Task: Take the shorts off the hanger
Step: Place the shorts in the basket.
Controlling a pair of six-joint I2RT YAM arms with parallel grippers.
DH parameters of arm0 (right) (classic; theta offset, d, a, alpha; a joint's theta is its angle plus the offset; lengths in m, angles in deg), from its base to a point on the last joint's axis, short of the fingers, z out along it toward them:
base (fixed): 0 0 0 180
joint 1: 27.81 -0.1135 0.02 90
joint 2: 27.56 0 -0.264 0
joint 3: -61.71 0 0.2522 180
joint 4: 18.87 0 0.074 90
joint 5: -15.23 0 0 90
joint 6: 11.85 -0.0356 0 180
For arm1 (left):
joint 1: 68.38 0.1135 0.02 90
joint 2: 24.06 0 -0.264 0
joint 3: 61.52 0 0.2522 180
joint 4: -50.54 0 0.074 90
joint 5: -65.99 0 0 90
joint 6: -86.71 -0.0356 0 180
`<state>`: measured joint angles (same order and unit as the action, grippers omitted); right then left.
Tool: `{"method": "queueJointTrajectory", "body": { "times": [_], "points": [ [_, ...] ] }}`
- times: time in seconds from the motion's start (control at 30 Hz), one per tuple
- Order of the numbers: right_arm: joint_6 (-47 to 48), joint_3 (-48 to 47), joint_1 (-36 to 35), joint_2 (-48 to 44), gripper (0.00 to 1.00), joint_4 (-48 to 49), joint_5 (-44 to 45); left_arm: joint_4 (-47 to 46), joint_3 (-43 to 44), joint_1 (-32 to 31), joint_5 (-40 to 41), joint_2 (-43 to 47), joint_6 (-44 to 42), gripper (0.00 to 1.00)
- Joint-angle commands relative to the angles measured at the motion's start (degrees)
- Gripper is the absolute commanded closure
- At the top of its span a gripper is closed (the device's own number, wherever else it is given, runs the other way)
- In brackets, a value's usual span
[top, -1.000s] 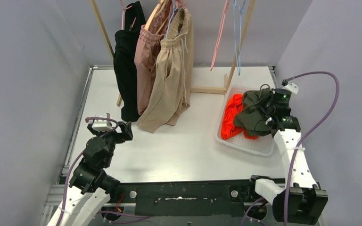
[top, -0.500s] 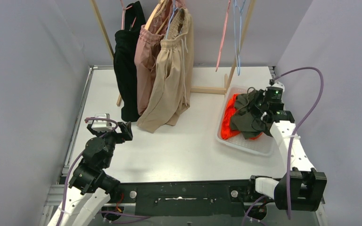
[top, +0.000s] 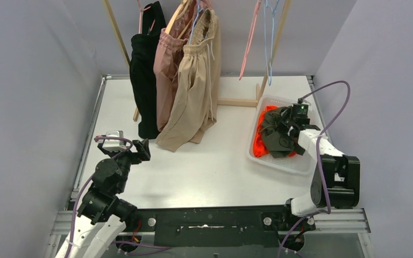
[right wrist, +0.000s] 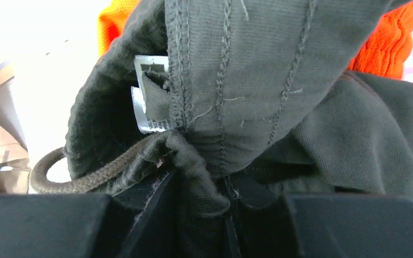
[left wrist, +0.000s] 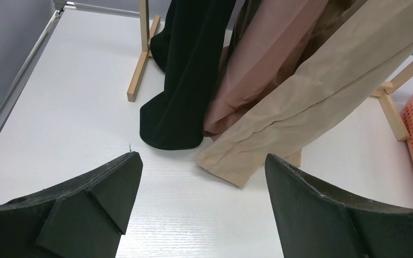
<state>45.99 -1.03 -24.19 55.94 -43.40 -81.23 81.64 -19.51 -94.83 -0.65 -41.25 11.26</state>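
A white counter (top: 204,166) is seen from above, with a wooden rack (top: 236,102) at its far end. Three garments are hung on the rack: a black garment (top: 142,75), dusty pink shorts (top: 165,75) and beige shorts (top: 196,91), whose hems are draped onto the counter. An empty pink hanger (top: 247,48) and an empty blue hanger (top: 270,43) are hung to the right.

At the right, olive green shorts (top: 277,134) are being lowered into a white basket (top: 290,164), in which orange shorts (top: 258,141) are already laid. The right hand (top: 287,126) is closed narrowly on the gathered olive waistband, beside the drawstring (right wrist: 75,180) and a sewn-in label (right wrist: 148,107).

The left hand (top: 140,148) is held wide and empty, well above the counter and aimed at the hanging hems.

All the shorts are judged to be light, soft and limp, so they can be expected to sag and fold when lifted. The thick gathered waistband is judged the firmest place to be gripped. A hem can be pinched too, though thin cloth may be pulled through the fingers.
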Motion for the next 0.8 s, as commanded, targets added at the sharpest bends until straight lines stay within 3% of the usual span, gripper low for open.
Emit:
{"method": "queueJointTrajectory", "body": {
  "times": [0.0, 0.13, 0.37, 0.57, 0.67, 0.77],
  "points": [
    [-1.7, 1.0, -3.0, 4.3, 0.98, 3.2, 5.6, -2.7, 0.5, 0.3, 0.0, 0.6, -0.6, 0.14],
    [-0.6, 0.6, -3.5, 4.5, 0.9, 2.7, 6.3, -2.7, 0.5, 0.3, -0.2, 0.6, -0.5, 0.15],
    [1.1, 0.0, -3.8, -9.6, 0.61, 1.0, 6.6, -2.9, 0.3, 0.3, -0.5, 0.8, -0.5, 0.15],
    [1.7, -4.1, -4.0, -16.1, 0.43, -4.6, 7.9, -3.0, 0.3, 0.3, -0.9, 0.7, -0.4, 0.14],
    [1.4, -5.4, -4.0, -17.7, 0.5, -5.5, 7.3, -2.9, 0.3, 0.2, -1.1, 0.5, -0.3, 0.14],
    [1.2, -5.0, -4.1, -16.8, 0.7, -3.2, 6.1, -3.0, 0.3, 0.2, -1.3, 0.3, -0.3, 0.15]
  ]
}}
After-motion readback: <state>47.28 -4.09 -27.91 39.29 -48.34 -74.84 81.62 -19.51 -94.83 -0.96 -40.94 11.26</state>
